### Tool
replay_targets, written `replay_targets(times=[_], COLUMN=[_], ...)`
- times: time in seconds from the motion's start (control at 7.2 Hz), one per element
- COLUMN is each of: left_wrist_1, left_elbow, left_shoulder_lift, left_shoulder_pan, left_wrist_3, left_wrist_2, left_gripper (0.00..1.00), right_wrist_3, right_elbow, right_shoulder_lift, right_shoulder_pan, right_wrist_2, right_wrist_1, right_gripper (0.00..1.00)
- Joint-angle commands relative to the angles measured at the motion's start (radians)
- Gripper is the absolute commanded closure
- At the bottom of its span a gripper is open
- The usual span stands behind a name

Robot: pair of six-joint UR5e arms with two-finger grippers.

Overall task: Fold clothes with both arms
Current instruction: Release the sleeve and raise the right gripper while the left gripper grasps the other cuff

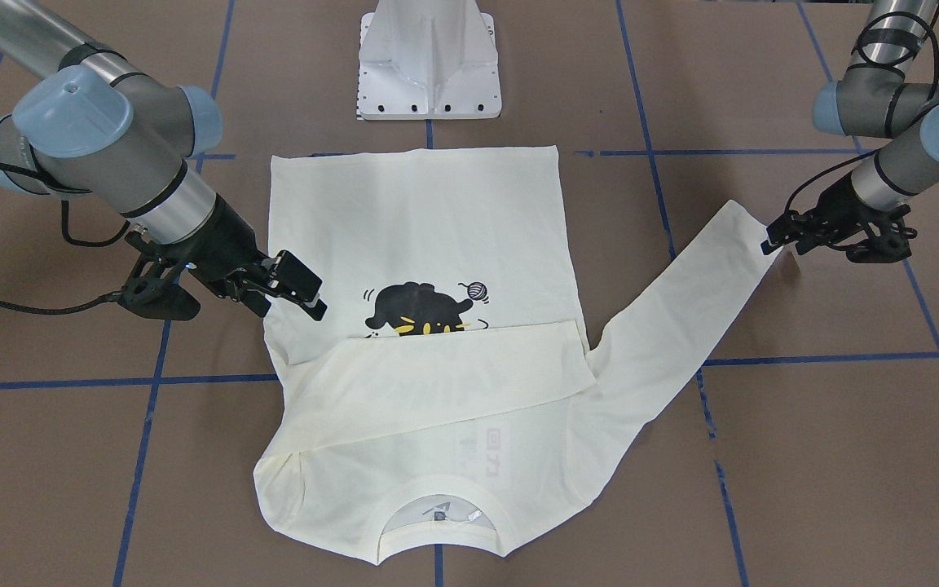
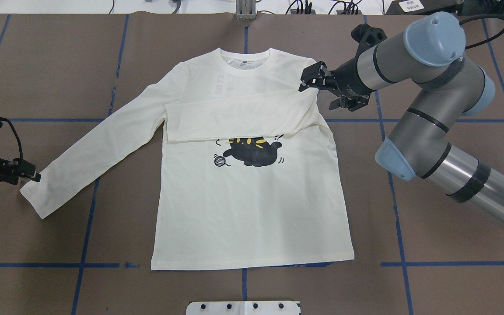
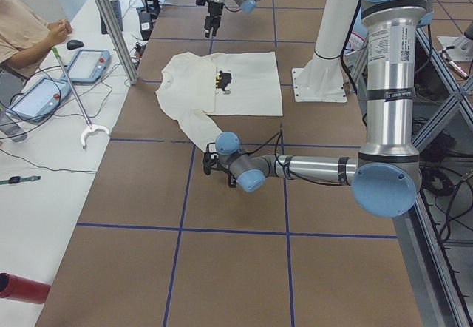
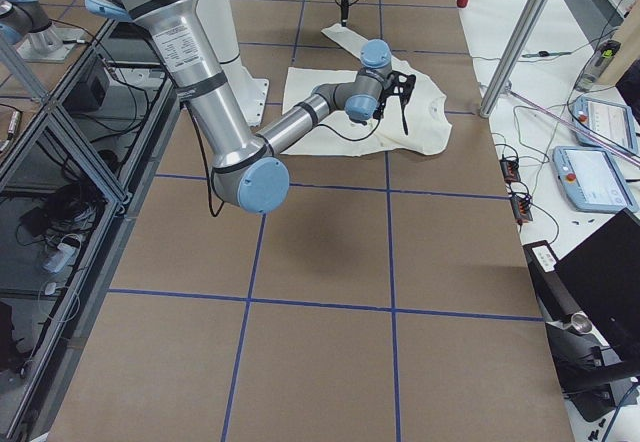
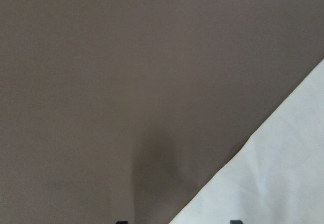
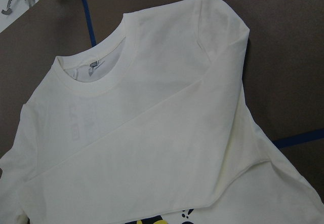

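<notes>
- Only my left wrist camera shows the fingertips (image 5: 121,222) of my left hand (image 2: 33,176) set apart at the frame's bottom edge. Brown tabletop (image 5: 101,57) fills most of that view, with an edge of the cream T-shirt (image 2: 252,210) at the right. The overhead view leaves that gap hard to read.
- My right wrist camera takes in the ribbed neck (image 6: 96,77) and a sleeve laid over the chest, but none of my own fingers. The front-facing view shows my right hand (image 1: 306,292) with its jaws parted and nothing between them.
- The T-shirt lies flat, print up, at mid-tabletop. Its long axis runs far to near, with the neck pointing away from me and the hem toward the white pedestal (image 1: 429,65).
- The right sleeve (image 2: 239,116) is folded across the chest and hides the top of the cat print (image 2: 254,152). The left sleeve (image 2: 99,151) stretches out to the left and nearer.
- My left hand, open and gripping nothing, sits at the left cuff (image 2: 33,197); I cannot tell whether it touches. My right hand hangs at the shirt's right shoulder.
</notes>
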Motion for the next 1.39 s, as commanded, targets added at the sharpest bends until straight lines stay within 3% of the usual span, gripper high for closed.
replay_targets(times=[0.0, 0.56, 0.69, 1.11, 1.25], left_wrist_1=[0.001, 0.001, 0.004, 0.008, 0.01], left_elbow=[-0.006, -0.018, -0.035, -0.154, -0.219], left_shoulder_lift=[0.013, 0.035, 0.038, 0.038, 0.004], left_shoulder_pan=[0.013, 0.032, 0.033, 0.046, 0.049], left_wrist_3=[-0.002, -0.003, -0.008, -0.079, -0.147], left_wrist_2=[-0.001, 0.0, -0.001, -0.018, -0.084], left_gripper=[0.32, 0.62, 1.0, 1.0, 1.0], right_wrist_3=[-0.002, -0.002, -0.002, -0.002, -0.004], right_elbow=[0.008, 0.019, 0.025, 0.041, 0.078], right_shoulder_lift=[-0.01, -0.01, -0.012, -0.03, -0.077], right_shoulder_pan=[-0.015, -0.01, -0.007, -0.003, 0.008], right_wrist_2=[-0.02, -0.012, -0.009, -0.007, 0.002], right_wrist_1=[0.0, 0.0, 0.0, 0.0, 0.001], right_gripper=[0.0, 0.0, 0.0, 0.0, 0.0])
